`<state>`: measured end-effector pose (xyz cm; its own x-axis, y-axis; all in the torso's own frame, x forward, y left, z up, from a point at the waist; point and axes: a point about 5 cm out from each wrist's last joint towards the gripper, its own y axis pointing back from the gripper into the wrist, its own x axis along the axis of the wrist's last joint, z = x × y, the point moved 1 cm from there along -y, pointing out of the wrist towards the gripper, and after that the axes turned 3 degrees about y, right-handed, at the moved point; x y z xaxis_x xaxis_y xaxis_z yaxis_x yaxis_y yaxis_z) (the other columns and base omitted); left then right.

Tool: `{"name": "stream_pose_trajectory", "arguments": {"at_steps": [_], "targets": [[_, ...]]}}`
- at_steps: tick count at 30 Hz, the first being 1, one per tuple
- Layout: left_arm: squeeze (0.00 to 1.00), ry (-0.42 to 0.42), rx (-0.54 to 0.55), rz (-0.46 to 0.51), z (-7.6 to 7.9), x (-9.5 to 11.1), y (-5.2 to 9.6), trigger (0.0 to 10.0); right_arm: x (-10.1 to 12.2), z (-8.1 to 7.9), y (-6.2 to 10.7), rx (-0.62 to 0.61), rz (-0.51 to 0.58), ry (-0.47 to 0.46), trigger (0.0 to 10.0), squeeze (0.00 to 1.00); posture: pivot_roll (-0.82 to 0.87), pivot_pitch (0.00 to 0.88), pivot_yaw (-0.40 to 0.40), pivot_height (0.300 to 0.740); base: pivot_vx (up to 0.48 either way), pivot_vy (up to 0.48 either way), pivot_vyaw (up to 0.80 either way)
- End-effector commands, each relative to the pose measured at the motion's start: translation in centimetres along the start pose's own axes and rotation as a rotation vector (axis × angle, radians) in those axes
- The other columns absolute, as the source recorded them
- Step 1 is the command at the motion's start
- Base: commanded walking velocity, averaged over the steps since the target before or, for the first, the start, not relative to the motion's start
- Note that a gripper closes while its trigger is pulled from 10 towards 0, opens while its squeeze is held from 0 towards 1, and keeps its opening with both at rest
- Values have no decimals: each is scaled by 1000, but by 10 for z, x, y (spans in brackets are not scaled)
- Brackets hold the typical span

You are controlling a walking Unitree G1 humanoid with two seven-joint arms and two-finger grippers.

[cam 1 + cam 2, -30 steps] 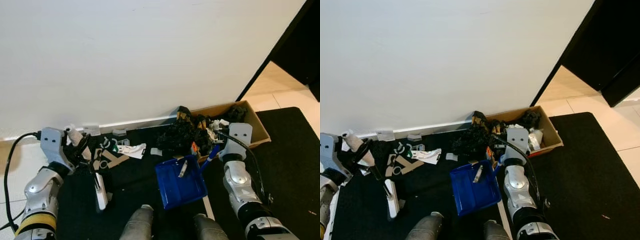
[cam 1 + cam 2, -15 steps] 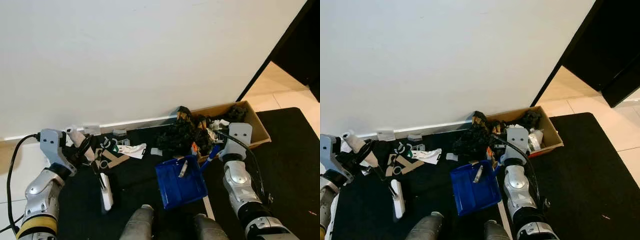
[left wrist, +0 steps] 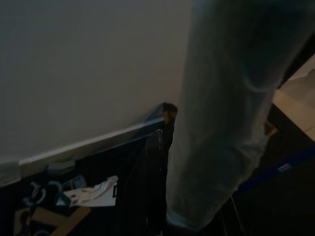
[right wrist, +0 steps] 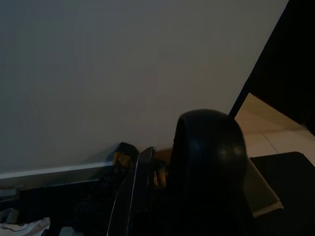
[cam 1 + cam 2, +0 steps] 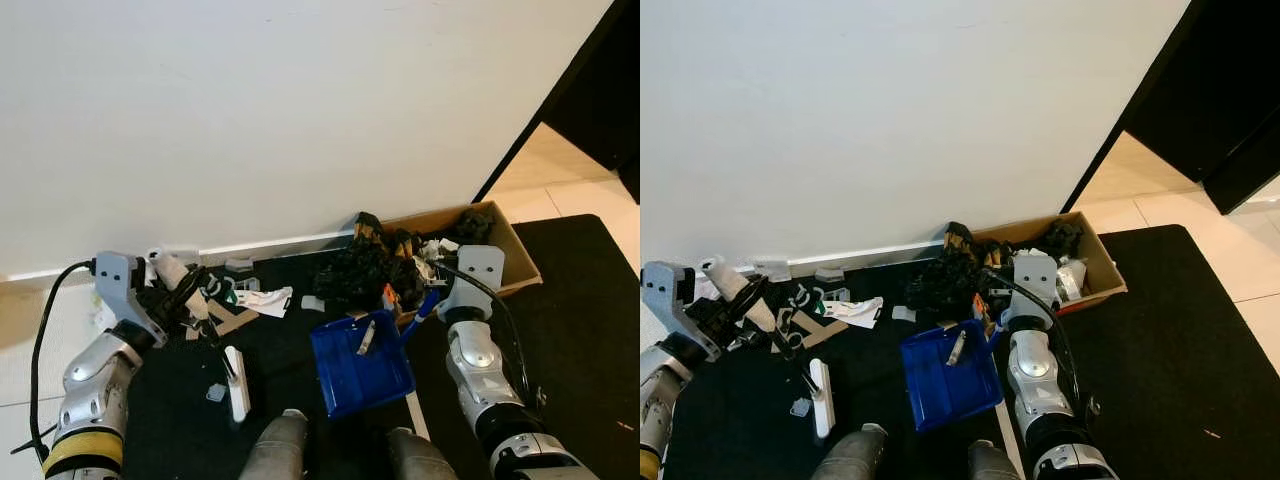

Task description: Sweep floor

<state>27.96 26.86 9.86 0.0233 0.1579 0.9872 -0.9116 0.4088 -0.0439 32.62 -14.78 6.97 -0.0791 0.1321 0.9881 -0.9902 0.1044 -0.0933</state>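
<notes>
Head cams look down-fwd at wall (image 5: 300,110), both sharing dustpan (image 5: 362,362); wrist cams sit low, close, facing same wall.

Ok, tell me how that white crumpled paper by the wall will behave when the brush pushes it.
The white crumpled paper looks thin and creased, so it is probably light and floppy. It may fold or slide over the dark mat rather than roll. Lying flat, it could slip under the brush head held by the left pincer.
</notes>
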Motion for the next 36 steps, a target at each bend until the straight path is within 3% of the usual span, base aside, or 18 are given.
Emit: {"name": "stream_pose_trajectory", "arguments": {"at_steps": [1, 5, 15, 21, 23, 24, 29, 31, 36], "targets": [[0, 56, -47, 23, 10, -5, -2, 10000, -20, 1, 11, 7, -93, 24, 10000, 0, 194, 253, -50, 740, 0, 0, 0], [0, -91, -43, -14, 0, 10, 10, 10000, -20, 1, 12, 4, -93, 24, 10000, 0, 198, 255, -44, 740, 0, 0, 0], [0, -303, 37, -63, -34, 52, 48, 10000, -22, -1, 13, 10, -102, 19, 10000, 0, 218, 259, -46, 740, 0, 0, 0], [0, -354, 110, -110, -47, 49, 53, 10000, -21, -3, 12, 14, -100, 18, 10000, 0, 222, 259, -49, 740, 0, 0, 0], [0, -386, 161, -157, -52, 35, 54, 10000, -21, -3, 12, 15, -100, 18, 10000, 0, 215, 258, -49, 740, 0, 0, 0], [0, -386, 161, -157, -52, 35, 54, 10000, -21, -3, 12, 15, -100, 18, 10000, 0, 215, 258, -49, 740, 0, 0, 0], [0, -379, 224, -258, -47, -8, 50, 10000, -22, -1, 13, 14, -100, 22, 10000, 0, 206, 252, -48, 740, 0, 0, 0], [0, -338, 229, -276, -42, -21, 49, 10000, -21, 0, 13, 10, -99, 24, 10000, 0, 200, 250, -46, 740, 0, 0, 0], [0, -134, 247, -224, -31, -42, 44, 10000, -20, 3, 12, 4, -93, 26, 10000, 0, 190, 248, -48, 740, 0, 0, 0]]}}
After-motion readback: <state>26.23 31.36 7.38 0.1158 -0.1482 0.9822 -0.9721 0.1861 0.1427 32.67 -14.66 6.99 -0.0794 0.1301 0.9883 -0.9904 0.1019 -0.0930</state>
